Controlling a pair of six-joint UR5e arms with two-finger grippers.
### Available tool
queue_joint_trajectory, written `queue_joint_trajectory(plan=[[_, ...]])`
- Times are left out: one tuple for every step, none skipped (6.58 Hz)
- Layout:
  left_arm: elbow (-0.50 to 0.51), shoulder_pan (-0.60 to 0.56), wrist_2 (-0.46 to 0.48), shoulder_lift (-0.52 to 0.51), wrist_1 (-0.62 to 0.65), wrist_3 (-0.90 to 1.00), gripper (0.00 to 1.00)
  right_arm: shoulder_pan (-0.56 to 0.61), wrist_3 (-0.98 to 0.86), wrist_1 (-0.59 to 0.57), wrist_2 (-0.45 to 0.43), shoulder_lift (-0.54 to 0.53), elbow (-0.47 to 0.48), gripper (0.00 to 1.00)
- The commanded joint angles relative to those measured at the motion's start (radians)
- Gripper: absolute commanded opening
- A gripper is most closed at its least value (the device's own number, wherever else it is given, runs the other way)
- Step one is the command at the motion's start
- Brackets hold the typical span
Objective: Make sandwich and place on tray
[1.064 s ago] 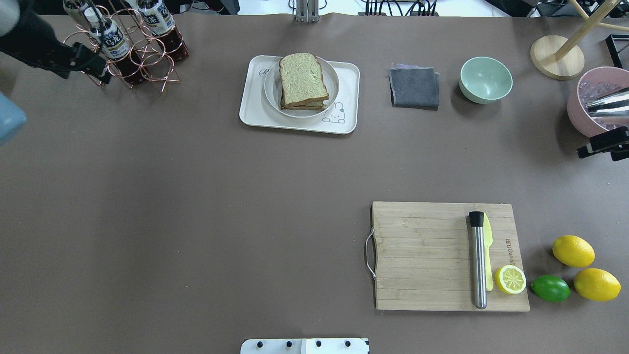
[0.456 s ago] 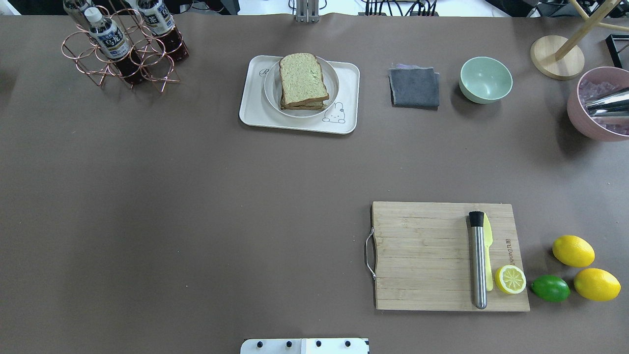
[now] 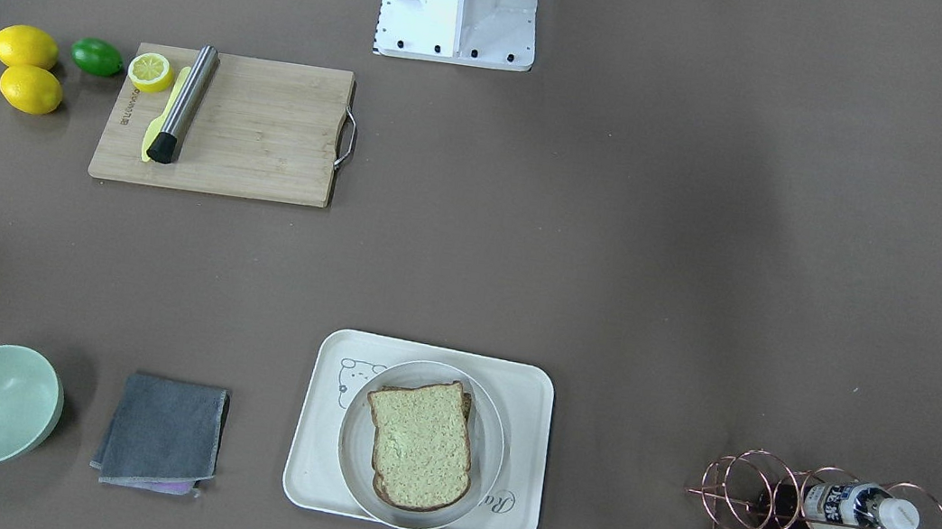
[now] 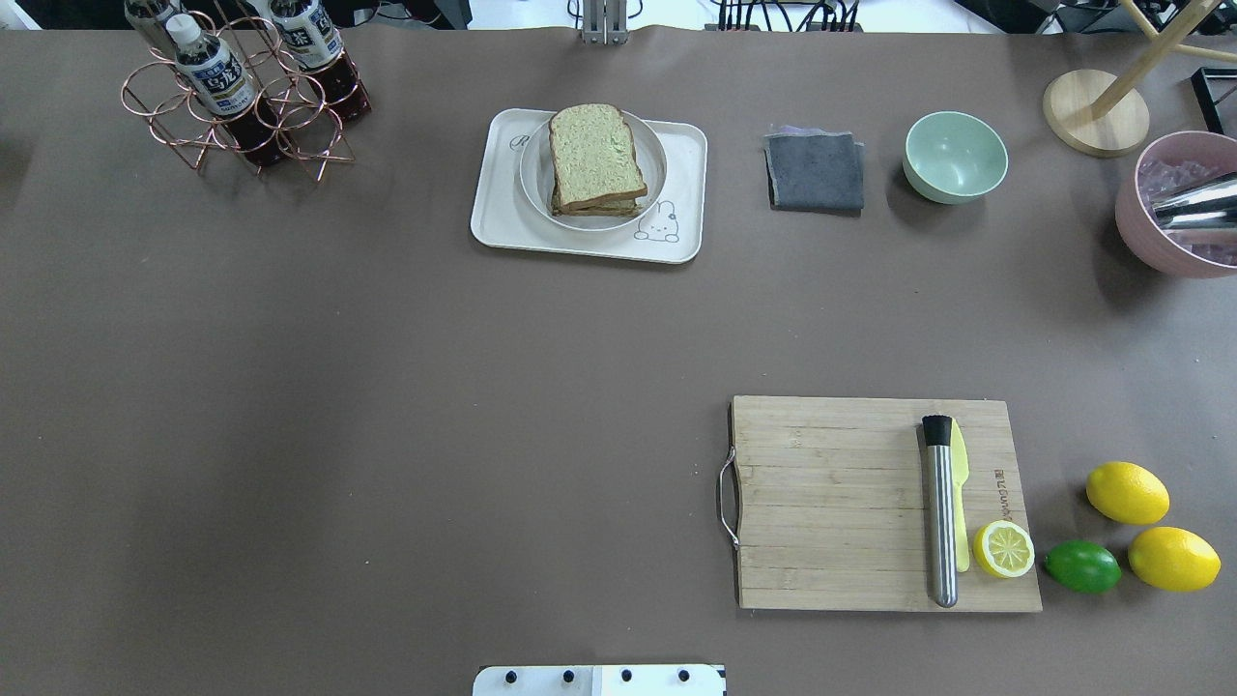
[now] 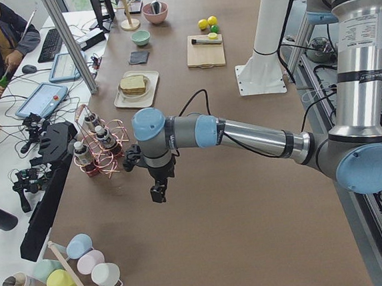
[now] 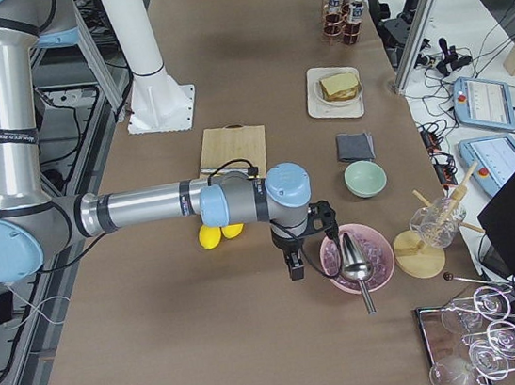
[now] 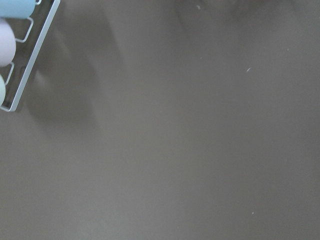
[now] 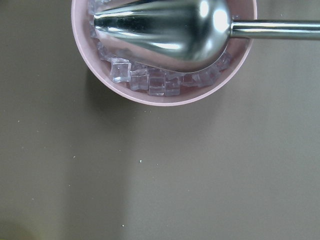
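Observation:
The sandwich (image 4: 596, 157) lies on a round grey-white plate (image 4: 655, 166), and the plate stands on the cream-white tray (image 4: 493, 215) at the far middle of the table. I see the top bread slice and a brown crust under it; the filling is hidden. Sandwich (image 3: 418, 456), plate (image 3: 489, 458) and tray (image 3: 311, 453) also show in the front view. My left gripper (image 5: 157, 193) hangs over bare table beyond the bottle rack. My right gripper (image 6: 293, 268) hangs beside the pink bowl. Both show only in the side views, so I cannot tell if they are open or shut.
A copper rack with bottles (image 4: 237, 92) stands far left. A grey cloth (image 4: 815, 172), a green bowl (image 4: 955, 157) and a pink bowl of ice with a metal scoop (image 4: 1174, 208) stand far right. A cutting board (image 4: 831, 503) holds a muddler, a knife and a lemon half; lemons (image 4: 1127, 493) and a lime lie beside it.
Both arms have left the overhead view: the left arm went off past the top left corner, the right gripper off the right edge. Nothing on the table has moved.

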Motion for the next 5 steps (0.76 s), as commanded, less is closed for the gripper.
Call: queue_joint_trajectory(plan=[[-0.015,-0.058,0.007,0.07,-0.005,-0.022,0.99,0.0,0.001,-0.002,0.003,-0.009,0.009,1.0],[-0.026,-0.064,-0.002,0.087,-0.002,-0.014,0.99,0.0,0.001,-0.002,0.003,-0.003,0.008,1.0],[-0.029,-0.064,-0.003,0.107,-0.005,-0.012,0.99,0.0,0.007,-0.004,0.006,-0.001,0.009,1.0],[-0.033,-0.065,-0.003,0.109,-0.008,-0.012,0.99,0.0,0.012,-0.002,0.005,0.002,0.006,1.0],[-0.044,-0.065,-0.002,0.112,-0.003,-0.012,0.99,0.0,0.012,0.007,0.015,-0.006,0.015,1.0]])
